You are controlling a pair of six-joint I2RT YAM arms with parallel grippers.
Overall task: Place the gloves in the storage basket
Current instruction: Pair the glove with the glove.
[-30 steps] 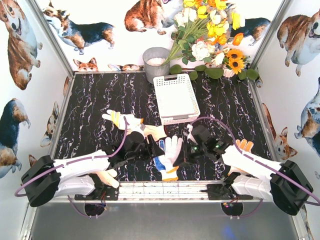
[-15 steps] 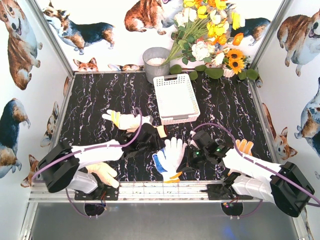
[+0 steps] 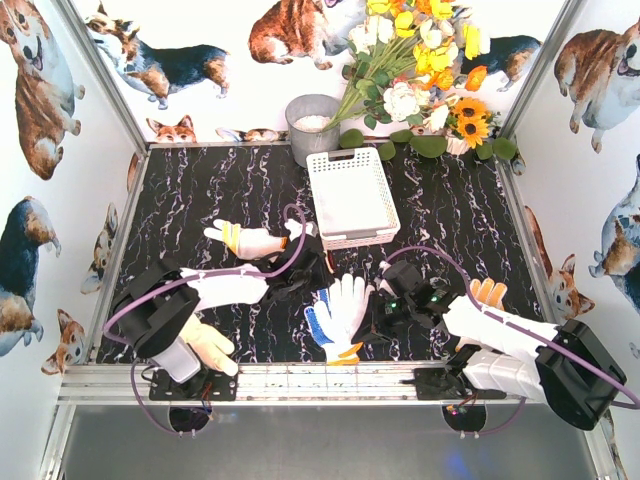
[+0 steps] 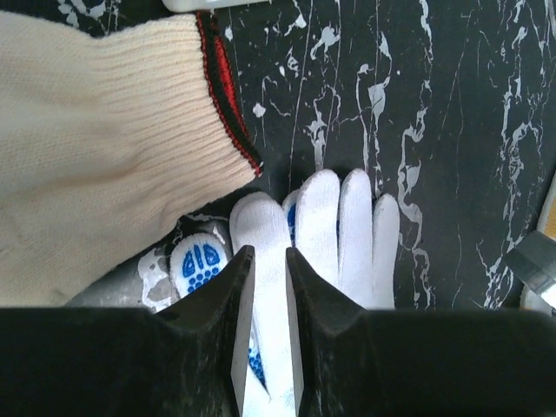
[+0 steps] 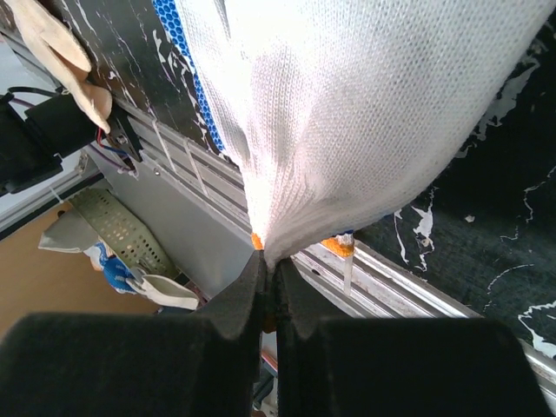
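Note:
The white glove with the blue dotted face [image 3: 342, 308] and orange cuff lies at the front middle. My right gripper [image 3: 368, 322] is shut on its edge near the cuff; in the right wrist view the knit [image 5: 347, 113] bunches into the closed jaws [image 5: 265, 256]. My left gripper [image 3: 318, 282] is at that glove's fingertips, its jaws a narrow gap apart astride one white finger [image 4: 261, 226]. A cream glove [image 4: 104, 130] with a red-edged cuff lies just beside it. Other gloves lie at the left [image 3: 245, 240], by the left base [image 3: 205, 345] and at the right [image 3: 488, 292]. The white storage basket [image 3: 350, 195] stands behind.
A grey round metal bucket [image 3: 312, 125] and a bunch of flowers [image 3: 420, 70] stand at the back. The metal front rail [image 3: 330, 378] runs just below the held glove's cuff. Corgi-printed walls close in both sides.
My left gripper has moved up and right from beside the dotted glove to its fingertips, nearer the basket. My right gripper has kept its hold, and the glove has shifted only slightly.

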